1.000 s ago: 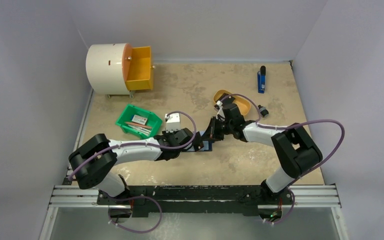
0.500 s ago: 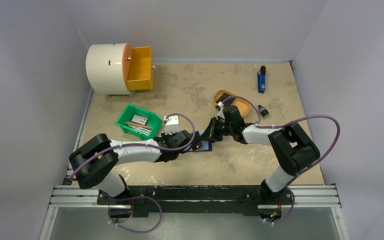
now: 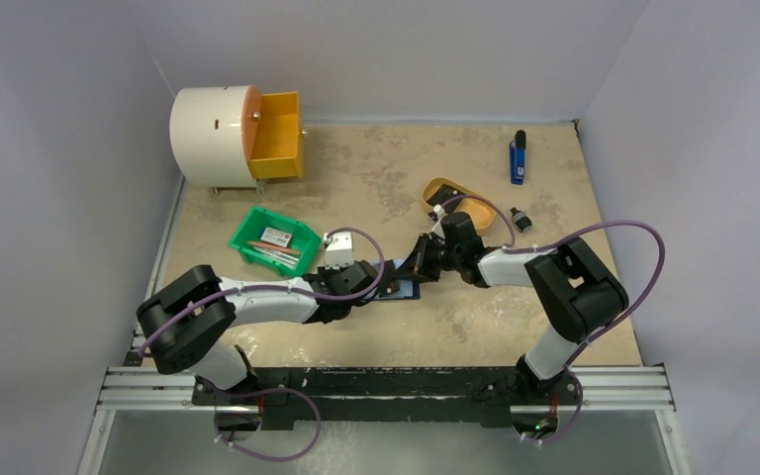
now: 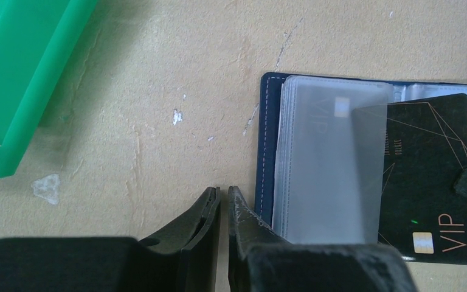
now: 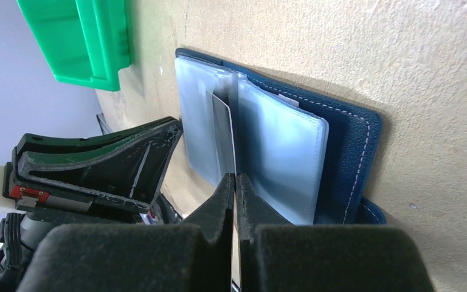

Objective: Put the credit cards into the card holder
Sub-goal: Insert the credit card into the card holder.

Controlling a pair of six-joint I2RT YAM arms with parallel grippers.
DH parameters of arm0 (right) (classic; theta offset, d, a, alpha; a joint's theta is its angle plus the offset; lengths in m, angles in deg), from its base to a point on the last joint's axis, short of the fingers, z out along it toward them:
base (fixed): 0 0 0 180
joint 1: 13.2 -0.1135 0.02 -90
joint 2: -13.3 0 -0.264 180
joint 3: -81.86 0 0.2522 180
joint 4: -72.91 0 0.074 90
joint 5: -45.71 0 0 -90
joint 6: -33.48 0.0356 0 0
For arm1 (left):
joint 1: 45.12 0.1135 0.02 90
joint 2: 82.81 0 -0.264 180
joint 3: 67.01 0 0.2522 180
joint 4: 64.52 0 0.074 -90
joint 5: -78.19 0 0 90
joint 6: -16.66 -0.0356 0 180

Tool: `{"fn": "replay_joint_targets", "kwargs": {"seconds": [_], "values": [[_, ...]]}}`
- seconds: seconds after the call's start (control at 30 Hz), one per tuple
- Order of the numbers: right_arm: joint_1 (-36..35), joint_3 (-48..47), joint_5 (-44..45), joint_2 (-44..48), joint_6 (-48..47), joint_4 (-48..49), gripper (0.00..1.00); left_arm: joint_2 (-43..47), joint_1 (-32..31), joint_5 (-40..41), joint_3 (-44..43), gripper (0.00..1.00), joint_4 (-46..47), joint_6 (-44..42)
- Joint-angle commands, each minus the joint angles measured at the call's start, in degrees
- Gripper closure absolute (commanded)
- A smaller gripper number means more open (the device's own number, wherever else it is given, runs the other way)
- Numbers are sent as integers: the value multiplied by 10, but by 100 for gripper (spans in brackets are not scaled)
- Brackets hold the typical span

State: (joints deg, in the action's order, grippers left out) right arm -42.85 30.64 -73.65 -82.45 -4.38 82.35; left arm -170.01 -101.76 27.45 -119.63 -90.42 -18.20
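Observation:
The navy-blue card holder (image 3: 403,291) lies open on the table between my two grippers, its clear sleeves (image 4: 322,164) fanned out. A black VIP credit card (image 4: 432,170) is partly slid into one sleeve. My right gripper (image 5: 235,176) is shut on that card (image 5: 222,121), which shows edge-on between the sleeves (image 5: 280,146). My left gripper (image 4: 224,190) is shut with nothing between its jaws. Its tips are low on the table at the holder's left edge (image 4: 266,152). In the top view the right gripper (image 3: 422,265) meets the holder from the right and the left gripper (image 3: 382,289) from the left.
A green bin (image 3: 275,240) with items inside stands just left of the left gripper. A mustard-yellow oval tray (image 3: 455,196) lies behind the right arm. A white drum with an open orange drawer (image 3: 277,148) is at the back left. A blue object (image 3: 518,158) lies at the back right.
The right gripper has stayed shut at the holder with the card. The left gripper has hardly moved.

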Motion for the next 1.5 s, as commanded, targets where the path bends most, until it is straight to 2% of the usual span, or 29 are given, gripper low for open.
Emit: {"fn": "replay_joint_targets", "kwargs": {"seconds": [0.0,0.57,1.47], "values": [[0,8,21,-8,19,20,100,4,2,-1,5,91,26,13],[-2,19,40,-19,85,48,100,7,1,-18,20,92,51,15],[-47,-35,48,-48,80,13,100,1,1,-34,26,93,72,5]]}}
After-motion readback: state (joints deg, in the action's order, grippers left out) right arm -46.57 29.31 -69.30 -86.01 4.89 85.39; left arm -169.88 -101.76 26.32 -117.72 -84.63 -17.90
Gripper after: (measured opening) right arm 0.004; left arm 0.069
